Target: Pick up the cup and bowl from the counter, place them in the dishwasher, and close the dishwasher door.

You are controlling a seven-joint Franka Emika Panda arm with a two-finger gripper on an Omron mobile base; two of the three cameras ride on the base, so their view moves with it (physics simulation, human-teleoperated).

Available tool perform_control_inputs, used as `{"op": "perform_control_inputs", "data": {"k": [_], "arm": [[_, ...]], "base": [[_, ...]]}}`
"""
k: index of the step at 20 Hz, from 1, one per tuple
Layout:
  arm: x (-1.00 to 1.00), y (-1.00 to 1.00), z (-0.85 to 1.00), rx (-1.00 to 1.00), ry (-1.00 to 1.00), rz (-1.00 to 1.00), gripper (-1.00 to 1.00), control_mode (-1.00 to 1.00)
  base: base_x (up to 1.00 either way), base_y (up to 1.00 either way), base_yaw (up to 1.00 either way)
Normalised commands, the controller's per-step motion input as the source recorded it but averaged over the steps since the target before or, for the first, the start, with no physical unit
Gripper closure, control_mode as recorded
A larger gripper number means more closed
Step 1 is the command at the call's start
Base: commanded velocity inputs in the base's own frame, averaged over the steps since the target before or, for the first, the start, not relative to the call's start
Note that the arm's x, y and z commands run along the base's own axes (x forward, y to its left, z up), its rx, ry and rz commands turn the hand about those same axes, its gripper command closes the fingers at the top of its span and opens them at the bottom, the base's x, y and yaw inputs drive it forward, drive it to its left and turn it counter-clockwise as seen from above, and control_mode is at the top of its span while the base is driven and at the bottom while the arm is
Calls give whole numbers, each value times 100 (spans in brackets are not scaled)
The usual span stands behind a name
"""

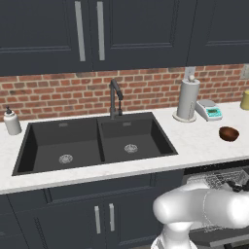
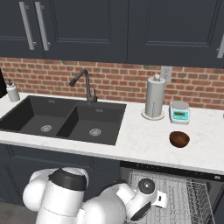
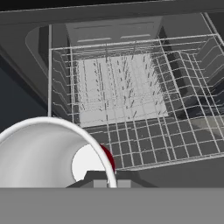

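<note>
My gripper is shut on the cup. The cup shows a pale, shiny inside and a sliver of red outer wall at the lower left of the hand view. It hangs just above the near edge of the dishwasher's pulled-out grey wire rack. The dishwasher stands open under the counter. Its door is down and mostly hidden under the rack and my arm. The dark-brown bowl sits on the counter above the dishwasher, apart from the gripper.
A paper-towel roll and a white-and-teal scale stand behind the bowl by the brick wall. The black double sink with its faucet lies to the left. A soap bottle stands at the far left.
</note>
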Motion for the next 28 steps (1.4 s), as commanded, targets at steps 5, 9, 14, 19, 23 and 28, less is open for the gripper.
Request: {"op": "perform_control_inputs", "data": {"k": [5, 9, 14, 19, 23, 28], "arm": [[0, 0, -44, 0, -2, 0, 100, -100], [0, 0, -57, 0, -2, 0, 100, -100], [0, 0, -12, 1, -2, 0, 100, -100], [0, -1, 15, 5, -1, 0, 100, -100], [20, -24, 5, 13, 0, -1, 100, -100], [31, -42, 9, 21, 0, -4, 100, -100]], "base": [[0, 0, 0], [0, 0, 0], [0, 0, 0], [0, 0, 0], [0, 0, 0], [0, 0, 0]]}}
